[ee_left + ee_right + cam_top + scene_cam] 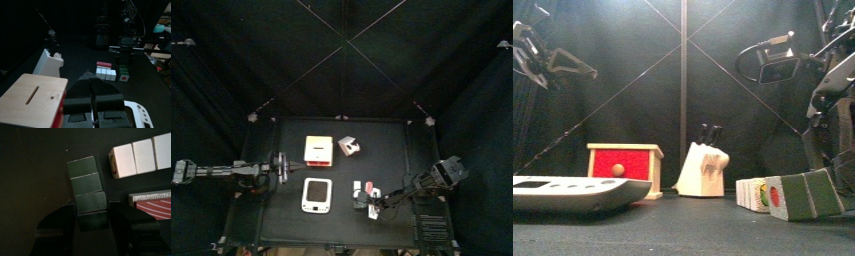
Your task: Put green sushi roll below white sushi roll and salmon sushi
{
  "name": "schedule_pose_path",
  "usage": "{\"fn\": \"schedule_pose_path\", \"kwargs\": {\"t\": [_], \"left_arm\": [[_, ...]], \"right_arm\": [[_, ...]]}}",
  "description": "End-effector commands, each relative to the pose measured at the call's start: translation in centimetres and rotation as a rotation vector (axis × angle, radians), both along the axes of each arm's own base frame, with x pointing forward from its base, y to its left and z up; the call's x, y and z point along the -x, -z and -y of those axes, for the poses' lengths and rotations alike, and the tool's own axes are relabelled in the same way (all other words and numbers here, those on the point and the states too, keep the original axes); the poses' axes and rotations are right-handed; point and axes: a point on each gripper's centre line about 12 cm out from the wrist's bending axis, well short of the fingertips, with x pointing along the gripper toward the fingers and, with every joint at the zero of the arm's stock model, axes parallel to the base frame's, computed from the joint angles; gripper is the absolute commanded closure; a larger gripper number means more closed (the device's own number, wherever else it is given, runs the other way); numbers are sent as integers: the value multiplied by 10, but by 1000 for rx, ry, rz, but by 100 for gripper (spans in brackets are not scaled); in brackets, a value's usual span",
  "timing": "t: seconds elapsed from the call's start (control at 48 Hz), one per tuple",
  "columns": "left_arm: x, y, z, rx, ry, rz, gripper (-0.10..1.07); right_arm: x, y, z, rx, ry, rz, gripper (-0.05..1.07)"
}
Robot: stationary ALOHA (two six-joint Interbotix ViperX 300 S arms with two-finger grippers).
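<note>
The green sushi roll (85, 182), dark green and made of several segments, lies flat on the black table. My right gripper (91, 210) stands open, its jaws on either side of the roll's near end. Beside the roll lie the white sushi roll (137, 157) and the salmon sushi (152, 206) with its striped reddish-pink top. From the front, the green sushi roll (818, 190) sits at the far right under the right arm. In the left wrist view the salmon sushi (103, 64), white sushi roll (105, 74) and green sushi roll (123, 76) form one cluster. My left gripper (93, 86) is shut and holds nothing.
A white kitchen scale (318, 196) lies at the front left of the table. Behind it stand a wooden box with a red drawer (318, 148) and a knife block (349, 147). The left gripper (283, 168) hangs in the air above the table's left edge.
</note>
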Motion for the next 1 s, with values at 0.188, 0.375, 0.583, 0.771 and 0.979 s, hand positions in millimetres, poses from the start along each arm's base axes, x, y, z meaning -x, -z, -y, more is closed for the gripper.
{"fn": "schedule_pose_path", "kwargs": {"t": [0.188,0.375,0.583,0.771,0.979], "left_arm": [[-2,-6,-1,-3,-4,20,99],[-1,-5,-1,-3,-4,18,99],[-2,-5,-1,-3,-4,18,99],[-1,-5,-1,-3,-4,17,99],[-1,-5,-1,-3,-7,17,99]], "right_arm": [[-2,-6,0,-9,17,6,32],[-3,-8,0,-9,25,4,25],[-6,-9,-2,-12,24,5,17],[-12,-11,-6,-10,13,14,14],[-16,-8,-8,2,-6,20,14]]}}
